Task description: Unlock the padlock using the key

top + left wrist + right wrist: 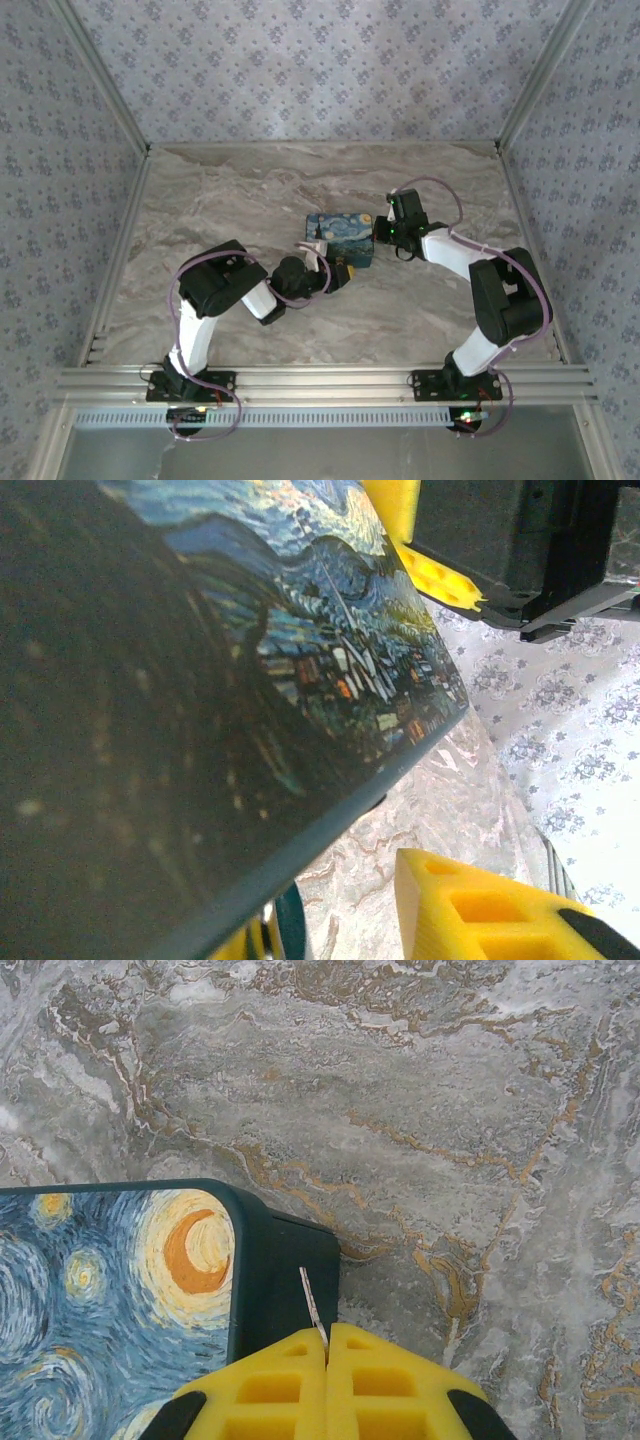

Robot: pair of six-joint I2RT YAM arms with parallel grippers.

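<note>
While right claw [327, 1338] clenches the key [311, 1300] just beside the box [110, 1280] corner, left claw [440, 725] stands spread astride that box (padlock not made out). Step, likely: approach. Next: locate padlock, line key up.

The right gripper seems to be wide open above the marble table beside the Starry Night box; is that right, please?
Not quite: the right wrist view shows the right gripper shut, its yellow fingers pressed together on a thin metal blade. It is above the marble table beside the Starry Night box.
</note>
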